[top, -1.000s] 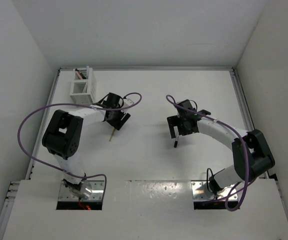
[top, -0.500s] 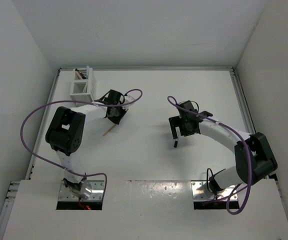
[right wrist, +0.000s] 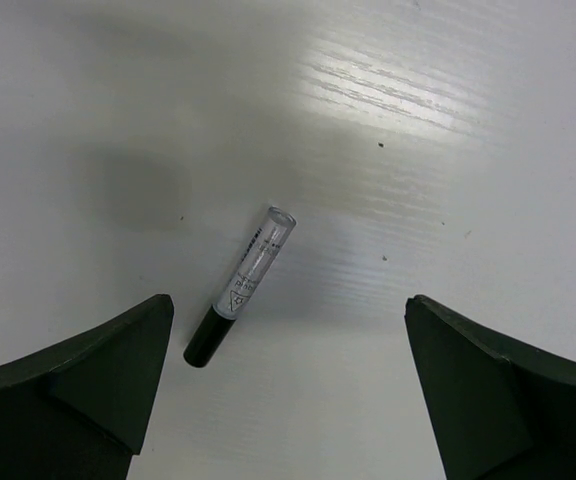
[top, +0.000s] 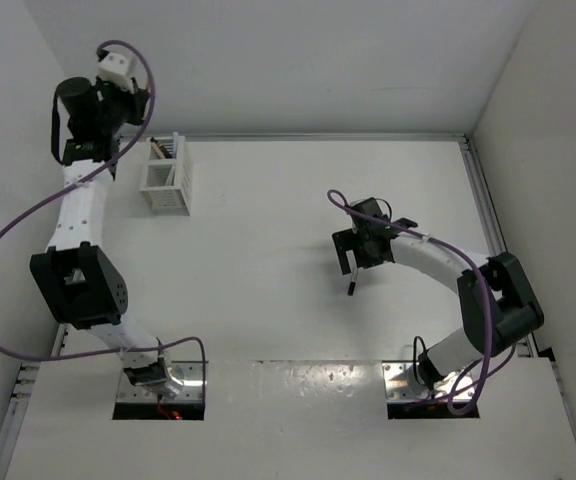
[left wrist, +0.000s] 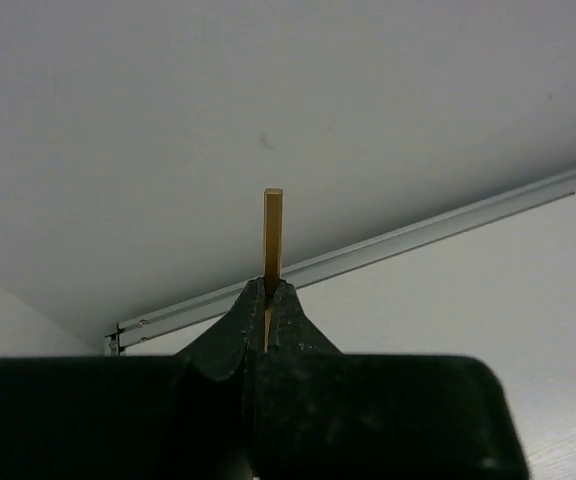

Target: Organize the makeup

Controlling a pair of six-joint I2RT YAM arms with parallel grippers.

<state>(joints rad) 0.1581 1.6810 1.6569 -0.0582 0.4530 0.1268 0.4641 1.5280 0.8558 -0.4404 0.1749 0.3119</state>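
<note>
The left fingers (left wrist: 253, 312) grip a tan stick (left wrist: 272, 230), raised near the white holder (top: 164, 182). The right fingers (right wrist: 118, 372) stand open over a clear tube (right wrist: 245, 283), well right of that holder; its small print is unreadable.

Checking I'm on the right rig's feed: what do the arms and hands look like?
The left arm and right arm have white links with bulky black joint housings. A purple cable loops loosely along each arm. The left hand and right hand are black, each with two matte, wedge-shaped fingers. No markings show on them.
</note>
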